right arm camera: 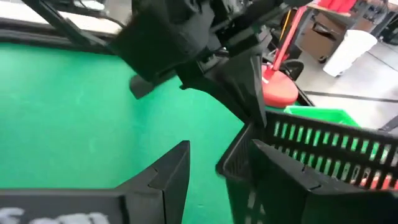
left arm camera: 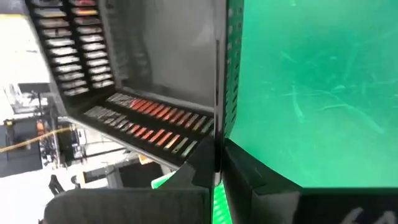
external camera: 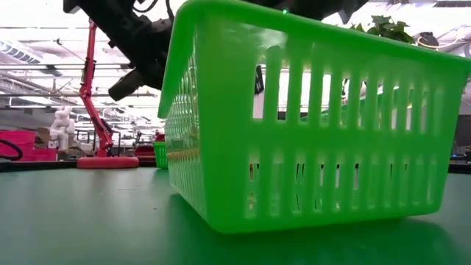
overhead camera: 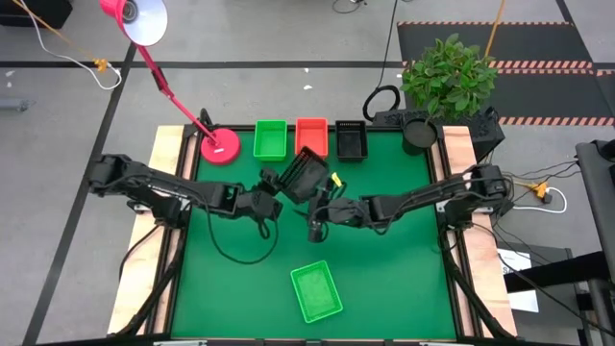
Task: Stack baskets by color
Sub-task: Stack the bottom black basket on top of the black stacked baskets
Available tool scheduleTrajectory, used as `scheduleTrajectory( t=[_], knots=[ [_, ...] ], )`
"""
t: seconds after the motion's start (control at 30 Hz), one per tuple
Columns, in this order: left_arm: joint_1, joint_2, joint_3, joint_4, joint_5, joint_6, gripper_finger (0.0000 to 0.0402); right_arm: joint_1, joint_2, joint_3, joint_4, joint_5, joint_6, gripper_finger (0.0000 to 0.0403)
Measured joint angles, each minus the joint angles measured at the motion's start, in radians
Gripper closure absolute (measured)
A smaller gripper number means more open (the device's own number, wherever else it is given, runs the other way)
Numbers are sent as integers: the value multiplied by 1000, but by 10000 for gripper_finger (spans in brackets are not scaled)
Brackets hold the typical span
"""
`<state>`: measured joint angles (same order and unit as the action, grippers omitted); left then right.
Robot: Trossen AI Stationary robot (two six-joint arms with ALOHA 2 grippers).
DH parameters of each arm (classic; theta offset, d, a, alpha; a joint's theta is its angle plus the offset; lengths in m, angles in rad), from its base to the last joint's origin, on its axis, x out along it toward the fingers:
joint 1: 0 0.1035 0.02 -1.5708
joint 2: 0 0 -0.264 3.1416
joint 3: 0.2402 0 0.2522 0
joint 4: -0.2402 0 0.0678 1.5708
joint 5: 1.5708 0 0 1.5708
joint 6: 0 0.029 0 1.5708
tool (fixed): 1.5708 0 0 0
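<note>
A black basket [overhead camera: 303, 175] hangs tilted over the middle of the table, with my left gripper [overhead camera: 276, 185] shut on it. My right gripper [overhead camera: 317, 213] is open just on the near right of that basket, whose corner [right arm camera: 239, 163] shows between its fingers. A green basket [overhead camera: 271, 139], an orange-red basket [overhead camera: 310, 136] and another black basket [overhead camera: 351, 139] stand side by side along the far edge. One more green basket [overhead camera: 316, 291] rests on its bottom near the front edge and fills the low view [external camera: 316, 125]. My left gripper pinches one wall of the black basket at its rim [left arm camera: 217, 124], one finger inside the basket and one outside. It comes from the table's left, slanting down. The basket is tipped onto its side and lifted clear of the table. My right gripper: I cannot tell whether it touches the basket.
A pink lamp base [overhead camera: 220, 147] with its red stem stands at the far left corner. A potted plant [overhead camera: 447, 77] and a black pot [overhead camera: 420, 133] sit at the far right. Bare green mat [overhead camera: 231, 288] lies on both sides of the near green basket.
</note>
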<state>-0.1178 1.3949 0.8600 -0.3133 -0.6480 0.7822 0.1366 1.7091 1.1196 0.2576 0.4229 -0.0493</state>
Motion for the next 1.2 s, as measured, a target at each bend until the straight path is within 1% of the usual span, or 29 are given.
scheduleTrajectory(
  t=[0.2,0.4,0.5,0.57,0.67,0.77,0.83,1.0,1.03,1.13,1.2],
  knots=[
    [-20,3,0,10,1,-7,395,-20,51,6,29,-2,-31,243],
    [-37,2,0,28,2,-2,381,-28,63,5,20,0,-58,243],
    [-42,2,0,39,3,7,389,-31,63,5,14,3,-67,243],
    [-50,2,0,52,2,20,395,-32,63,5,-4,23,-67,247],
    [-63,2,0,83,3,43,389,-36,63,5,-34,28,-68,263],
    [-77,1,0,124,4,65,379,-38,63,5,-49,34,-68,289],
    [-87,1,0,143,4,74,378,-38,63,4,-59,52,-68,312],
    [-106,1,0,184,4,91,393,-38,63,4,-83,48,-72,385],
    [-109,1,0,190,4,81,394,-37,63,4,-87,46,-74,393],
    [-116,1,0,220,2,2,381,-37,61,4,-95,49,-88,392],
    [-120,1,0,273,5,-48,352,-37,61,4,-106,51,-101,391]
  ],
)
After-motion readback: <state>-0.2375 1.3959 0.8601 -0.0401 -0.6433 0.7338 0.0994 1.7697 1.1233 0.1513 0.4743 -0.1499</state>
